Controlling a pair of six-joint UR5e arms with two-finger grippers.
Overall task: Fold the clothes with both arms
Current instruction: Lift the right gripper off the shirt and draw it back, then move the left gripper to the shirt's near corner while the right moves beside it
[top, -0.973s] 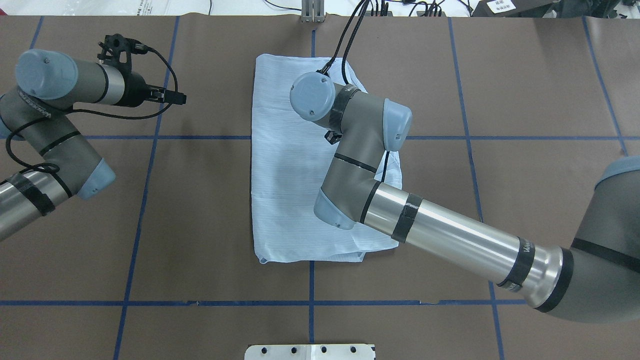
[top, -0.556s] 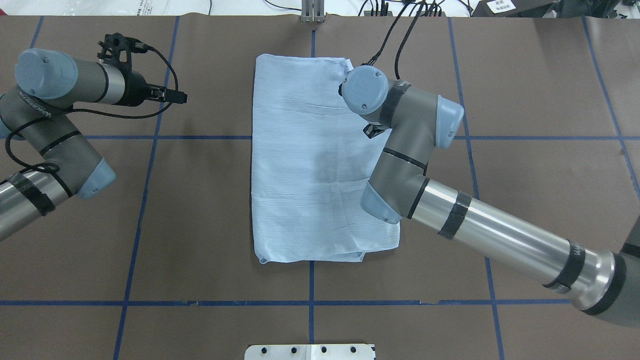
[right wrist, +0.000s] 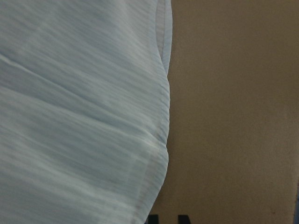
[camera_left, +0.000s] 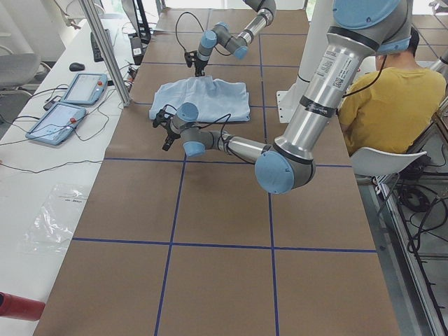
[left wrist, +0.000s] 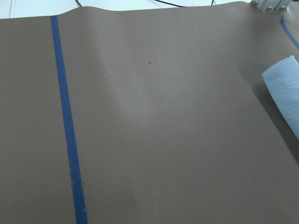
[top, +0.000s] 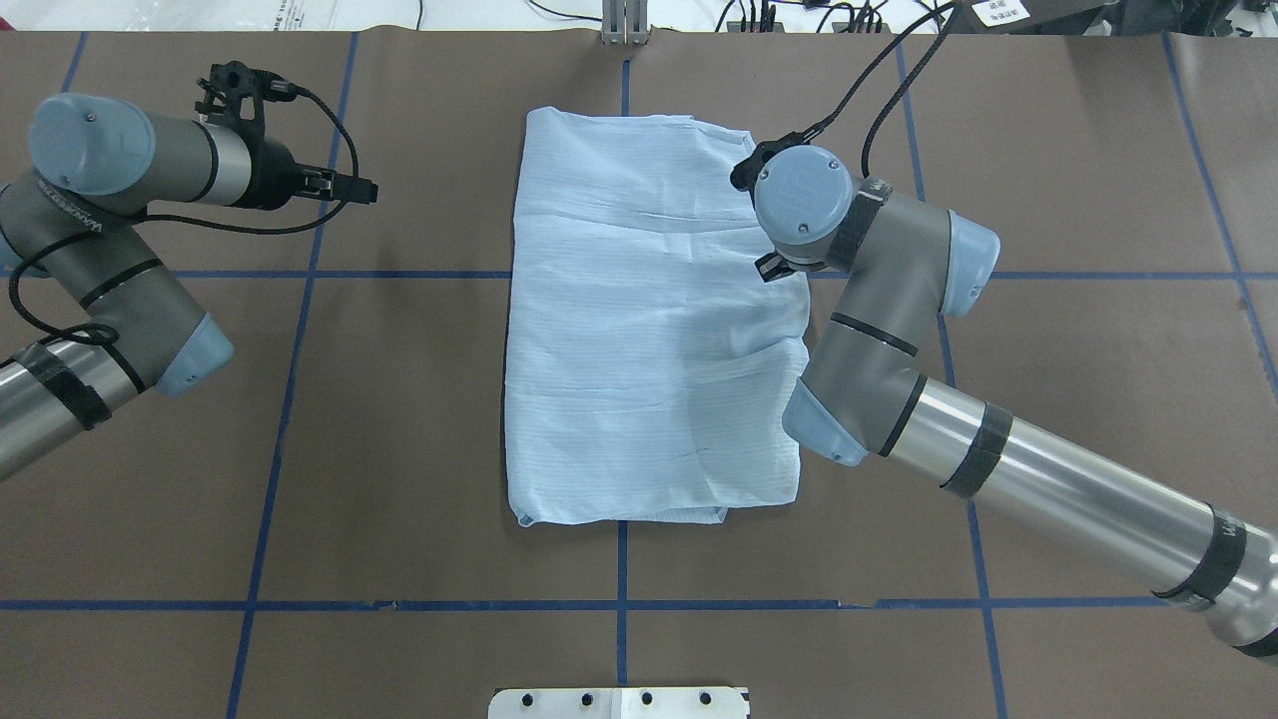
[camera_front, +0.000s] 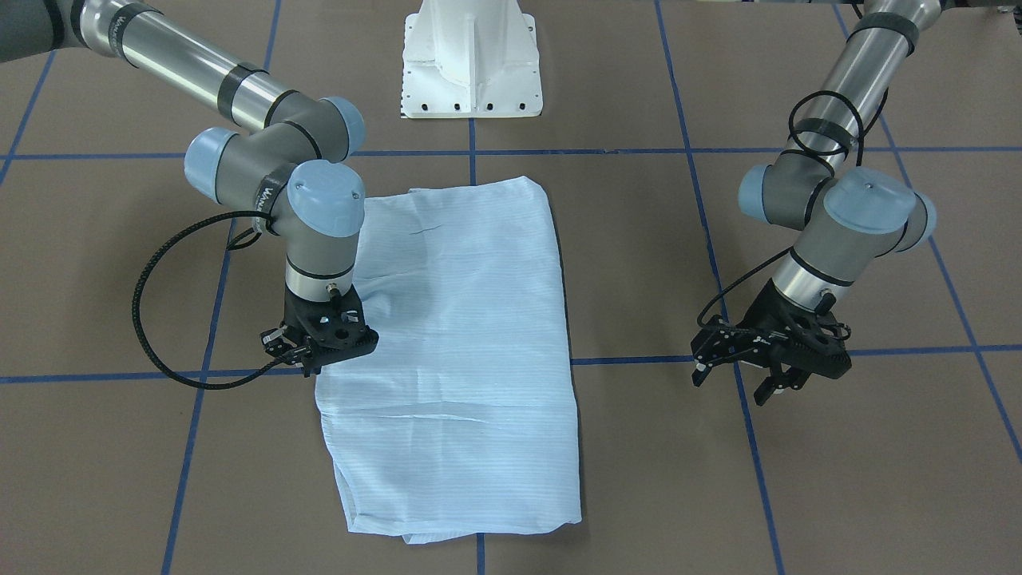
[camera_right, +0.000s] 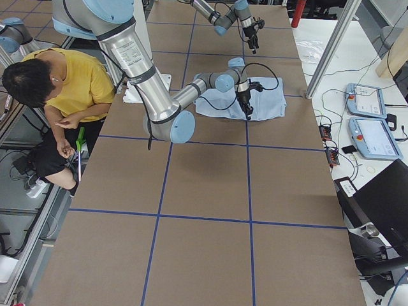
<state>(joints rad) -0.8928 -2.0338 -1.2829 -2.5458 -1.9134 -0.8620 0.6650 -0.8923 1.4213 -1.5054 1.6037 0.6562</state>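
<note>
The pale blue shirt [top: 649, 330] lies folded into a tall rectangle in the middle of the brown table [top: 1048, 399]; it also shows in the front view [camera_front: 455, 343]. My right gripper [camera_front: 316, 364] points down at the shirt's edge on my right side, partway along it. In the right wrist view its dark tips [right wrist: 168, 219] stand close together, shut, right beside the hem of the shirt [right wrist: 79, 116]. My left gripper [camera_front: 768, 385] hovers over bare table well off to the left [top: 351, 188], apparently open and empty. A corner of the shirt [left wrist: 285, 88] shows in the left wrist view.
The white pedestal base [camera_front: 471, 72] stands at the near table edge. Blue tape lines [top: 290, 399] grid the table. A person in a yellow top [camera_left: 381, 98] sits beside the table. Tablets [camera_right: 366, 121] and cables lie on a side bench.
My right gripper has swept from over the shirt's middle out to its right edge, and the shirt's upper right part has spread rightwards with it. The left arm has stayed put.
</note>
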